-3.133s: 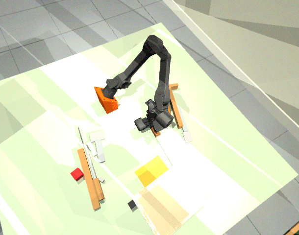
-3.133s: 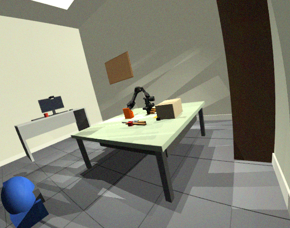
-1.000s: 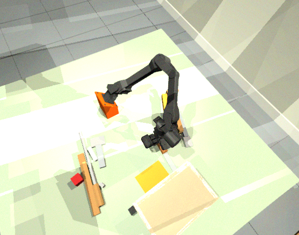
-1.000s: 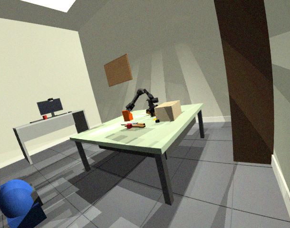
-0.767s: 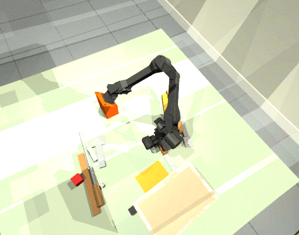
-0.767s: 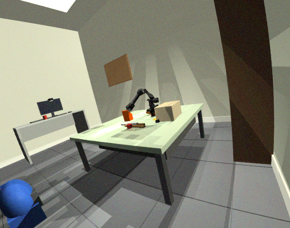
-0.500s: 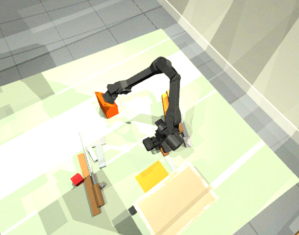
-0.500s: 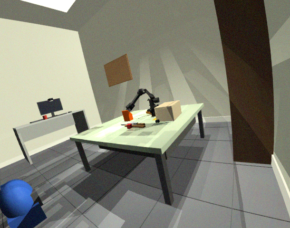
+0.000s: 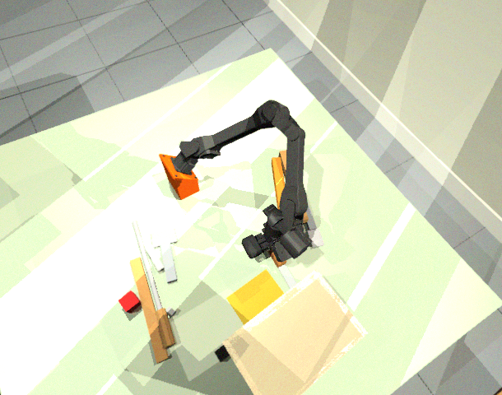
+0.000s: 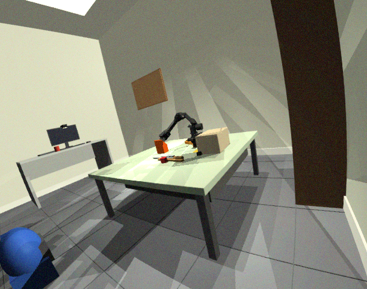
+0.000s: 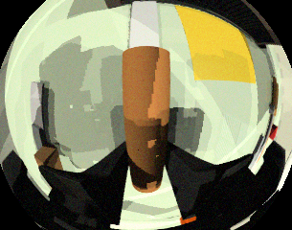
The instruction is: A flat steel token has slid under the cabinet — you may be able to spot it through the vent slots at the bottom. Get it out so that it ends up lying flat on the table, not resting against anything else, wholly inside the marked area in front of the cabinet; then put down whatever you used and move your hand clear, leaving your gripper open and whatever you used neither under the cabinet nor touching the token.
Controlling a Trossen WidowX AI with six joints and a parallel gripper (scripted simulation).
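Observation:
My gripper (image 9: 281,253) (image 11: 145,145) (image 10: 194,143) is shut on a brown wooden stick (image 11: 146,103) (image 9: 277,260), low over the table. The stick points ahead and ends in a pale grey tip (image 11: 146,26) (image 9: 287,276). The tip lies under the beige cabinet (image 9: 298,336) (image 10: 213,141). The yellow marked area (image 9: 254,295) (image 11: 216,45) lies in front of the cabinet, to one side of the stick's tip. I cannot see the steel token in any view.
A second wooden stick (image 9: 278,178) with a grey end (image 9: 316,238) lies behind the arm. The orange arm base (image 9: 181,178) stands further back. A long wooden strip (image 9: 151,310), grey bars (image 9: 168,263), a red cube (image 9: 129,300) and a small black cube (image 9: 221,353) lie to the left.

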